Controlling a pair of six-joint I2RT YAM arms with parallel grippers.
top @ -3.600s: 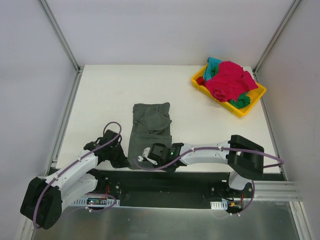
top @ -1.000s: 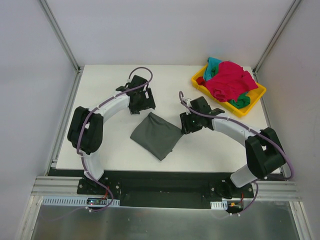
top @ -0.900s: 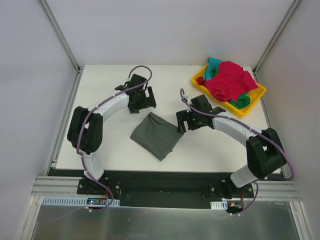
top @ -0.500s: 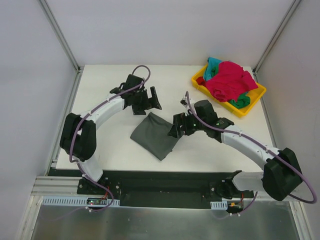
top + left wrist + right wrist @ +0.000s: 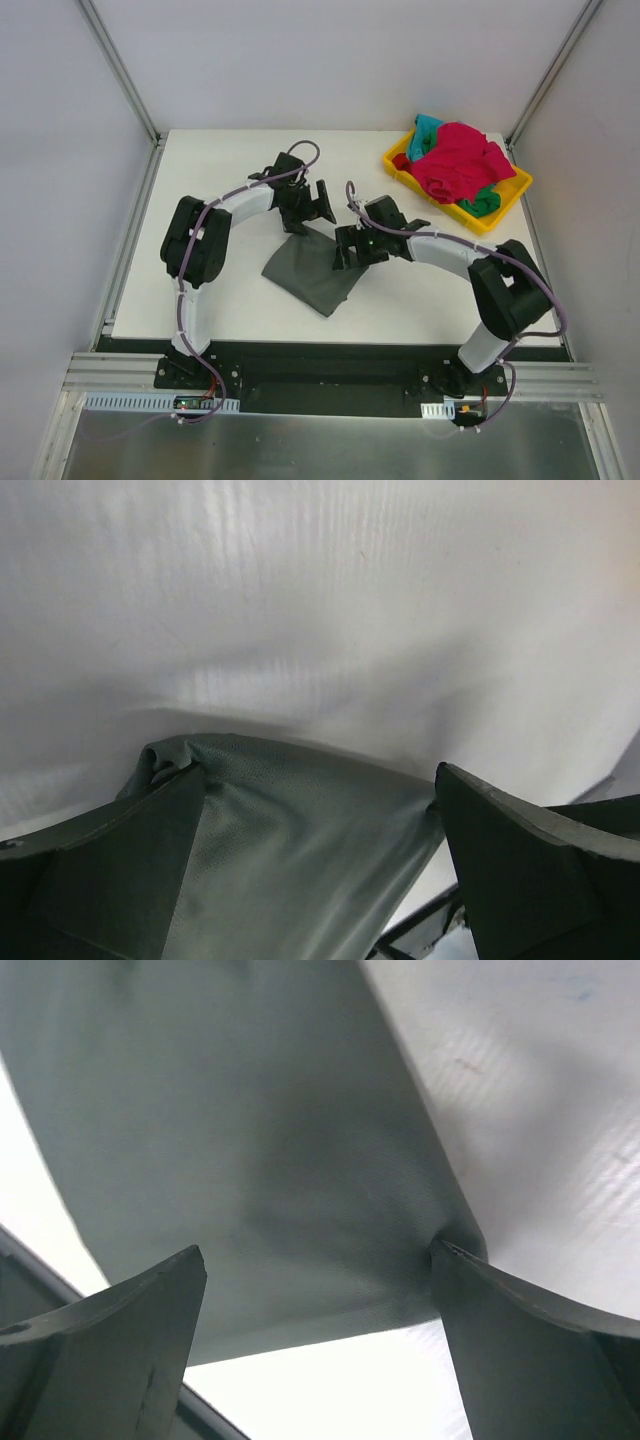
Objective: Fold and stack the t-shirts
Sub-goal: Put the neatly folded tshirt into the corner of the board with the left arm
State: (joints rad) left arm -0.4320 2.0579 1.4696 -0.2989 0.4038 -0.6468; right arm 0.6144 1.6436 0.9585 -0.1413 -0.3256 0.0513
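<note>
We find the left fingers [image 5: 320,204] and right fingers [image 5: 344,248] newly spread wide, holding nothing, with the folded dark olive-grey cloth t-shirt [image 5: 312,272] lying released just beneath and between them on the white surface [image 5: 215,175], so this fold looks finished.

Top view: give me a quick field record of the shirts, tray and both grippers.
folded shirt: dark olive-grey t-shirt, folded, flat on the table, set askew
tray: yellow tray, far right corner of the table
in tray: magenta-red shirt, teal shirt, green shirt, unfolded heap
left gripper: open, at the folded shirt's far corner
right gripper: open, at its right corner
stack: not started
</note>
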